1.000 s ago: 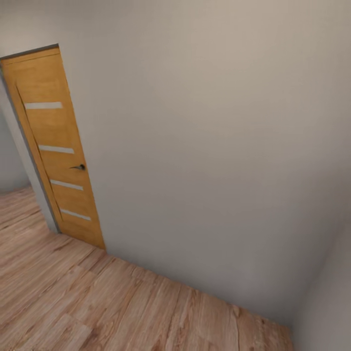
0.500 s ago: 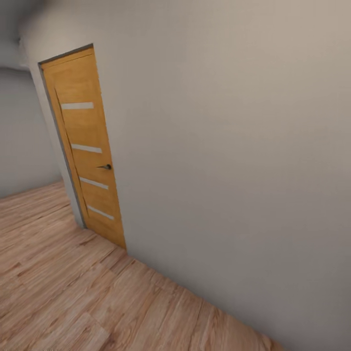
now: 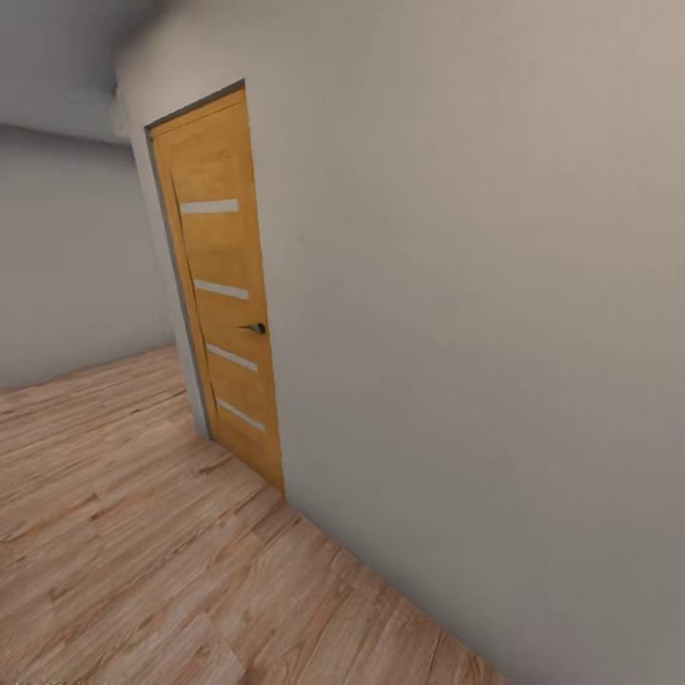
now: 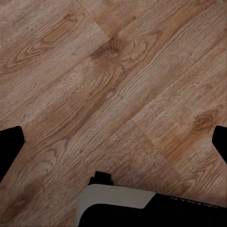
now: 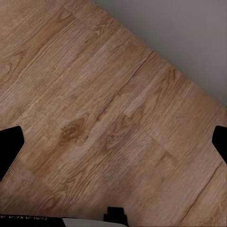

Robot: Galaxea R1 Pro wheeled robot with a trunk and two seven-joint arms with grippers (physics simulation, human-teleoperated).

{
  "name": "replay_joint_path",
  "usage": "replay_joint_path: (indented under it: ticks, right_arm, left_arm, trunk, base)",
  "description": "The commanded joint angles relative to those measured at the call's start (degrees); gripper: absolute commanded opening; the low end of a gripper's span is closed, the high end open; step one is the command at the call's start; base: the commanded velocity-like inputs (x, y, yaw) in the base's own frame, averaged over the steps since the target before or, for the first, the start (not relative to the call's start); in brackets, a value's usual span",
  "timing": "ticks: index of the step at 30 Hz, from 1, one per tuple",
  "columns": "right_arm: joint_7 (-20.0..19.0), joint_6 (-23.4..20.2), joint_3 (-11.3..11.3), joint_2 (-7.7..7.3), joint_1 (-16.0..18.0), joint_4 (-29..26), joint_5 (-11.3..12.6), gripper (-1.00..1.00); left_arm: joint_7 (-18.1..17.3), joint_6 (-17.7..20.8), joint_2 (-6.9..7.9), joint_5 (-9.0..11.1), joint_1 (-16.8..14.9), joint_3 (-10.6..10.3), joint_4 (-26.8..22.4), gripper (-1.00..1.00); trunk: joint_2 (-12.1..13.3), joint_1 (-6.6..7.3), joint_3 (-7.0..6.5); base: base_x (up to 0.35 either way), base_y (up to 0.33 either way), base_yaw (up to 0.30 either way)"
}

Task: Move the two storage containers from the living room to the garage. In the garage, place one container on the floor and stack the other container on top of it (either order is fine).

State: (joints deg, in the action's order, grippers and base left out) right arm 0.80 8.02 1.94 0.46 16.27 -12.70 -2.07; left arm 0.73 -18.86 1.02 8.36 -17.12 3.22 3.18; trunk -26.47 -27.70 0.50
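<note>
both claws [image 4: 113, 142] [image 5: 113, 142] wide apart, empty, over wood floor [image 4: 118, 71] nr door [image 3: 224, 285]

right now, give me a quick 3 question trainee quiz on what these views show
1. True or false: the wooden door is shut.
2. What does the left gripper hang over? A) concrete B) wood plank floor C) carpet
3. Fill in: the right gripper, fingers wide apart, holds ____.

Key: 1 true; 2 B; 3 nothing. The grey wall meets the floor beside the right gripper.
</note>
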Motion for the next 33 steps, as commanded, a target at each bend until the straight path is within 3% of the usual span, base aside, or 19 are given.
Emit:
replay_joint_path:
  ticks: [1, 33]
  right_arm:
    - [0.1, 0.2, 0.2, -0.02, 0.0, 0.0, -0.2, 1.0]
    - [0.1, 0.2, 0.1, -0.02, 0.0, 0.0, -0.3, 1.0]
  left_arm:
    - [0.0, -0.4, 0.01, 0.0, -0.1, 0.3, 0.3, 1.0]
    - [0.0, -0.5, -0.23, 0.0, -0.1, 0.3, 0.3, 1.0]
  trunk:
    - [-0.1, -0.06, 0.05]
    - [-0.1, -0.06, 0.05]
  base:
    - [0.307, 0.01, 0.298]
    - [0.308, 0.001, 0.3]
